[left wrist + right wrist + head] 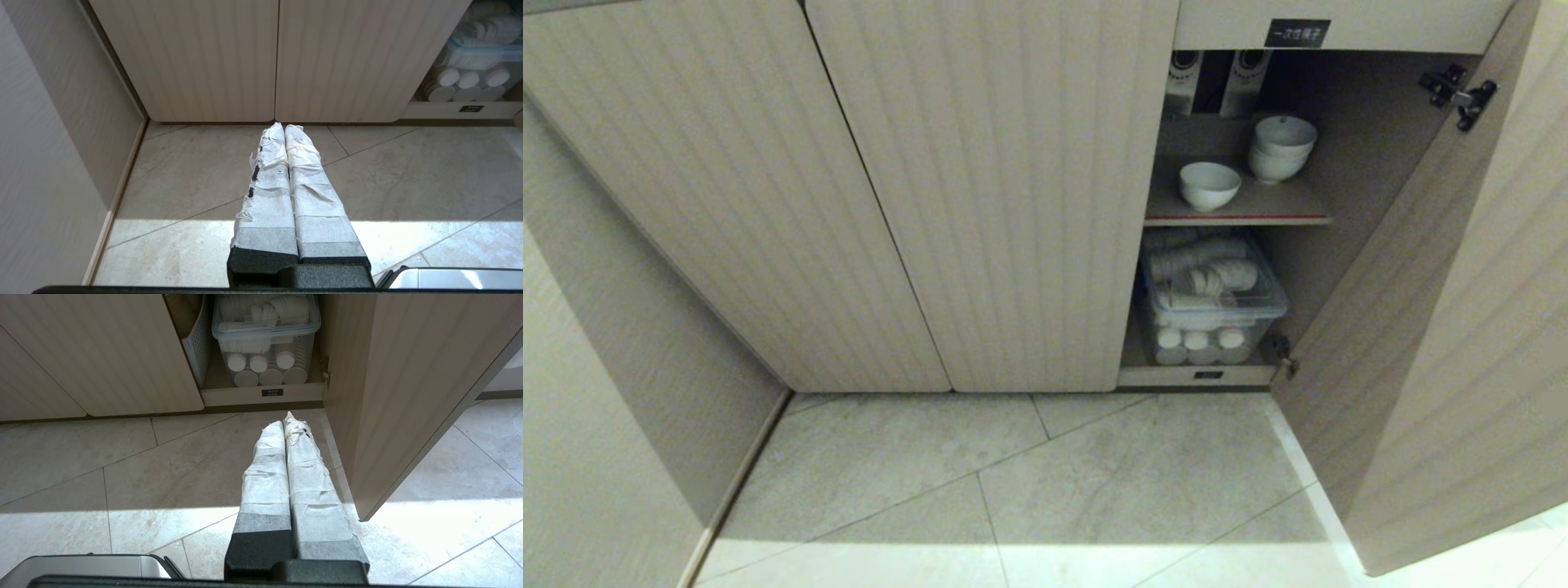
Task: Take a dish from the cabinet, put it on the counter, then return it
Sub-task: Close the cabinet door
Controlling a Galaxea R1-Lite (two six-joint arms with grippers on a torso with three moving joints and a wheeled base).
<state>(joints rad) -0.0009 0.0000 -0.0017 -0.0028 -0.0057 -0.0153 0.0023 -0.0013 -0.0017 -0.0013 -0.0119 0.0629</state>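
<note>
The beige ribbed cabinet (980, 188) fills the head view, and its right door (1445, 327) hangs open. On the red-edged inner shelf (1282, 208) sits a single white bowl (1209, 184), with a short stack of white bowls (1283, 147) behind it to the right. Neither arm shows in the head view. My left gripper (284, 127) is shut and empty, low over the floor before the closed doors. My right gripper (284, 420) is also shut and empty, over the floor in front of the open compartment. The counter is out of view.
A clear plastic bin (1213, 294) of white cups and lids fills the bottom compartment. The open door's edge (363, 516) stands close beside my right gripper. A beige wall (613, 392) closes the left side. Grey floor tiles (1029, 490) lie in front.
</note>
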